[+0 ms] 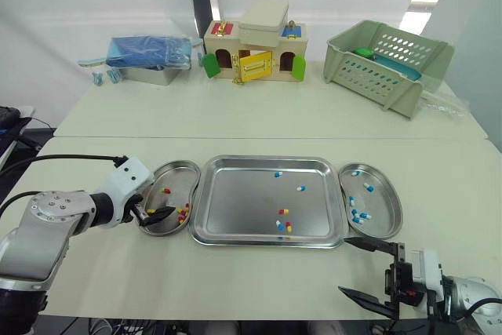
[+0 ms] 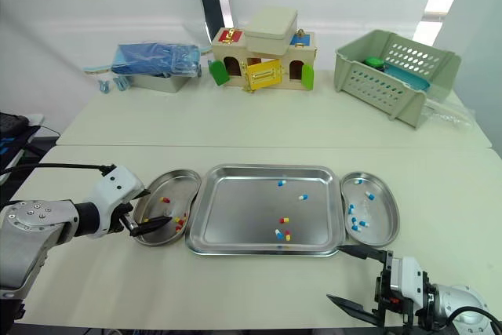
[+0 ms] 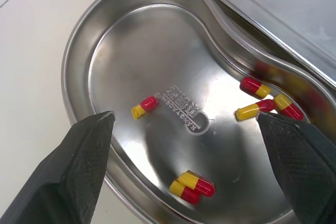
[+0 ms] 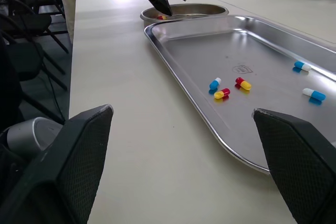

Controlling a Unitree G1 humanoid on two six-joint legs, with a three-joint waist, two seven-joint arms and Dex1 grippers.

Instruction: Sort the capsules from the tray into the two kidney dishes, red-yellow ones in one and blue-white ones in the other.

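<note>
I logged left gripper (image 1: 157,216) wide, empty, over left steel kidney dish (image 1: 169,167) of red-yellow capsules (image 3: 144,107); right gripper (image 1: 345,266) wide, near rectangular steel tray (image 1: 235,194).

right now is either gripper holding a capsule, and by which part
Nothing is held. The left gripper hangs with fingers open over the steel kidney dish of red-yellow capsules; the right gripper is open above the pale table.
</note>
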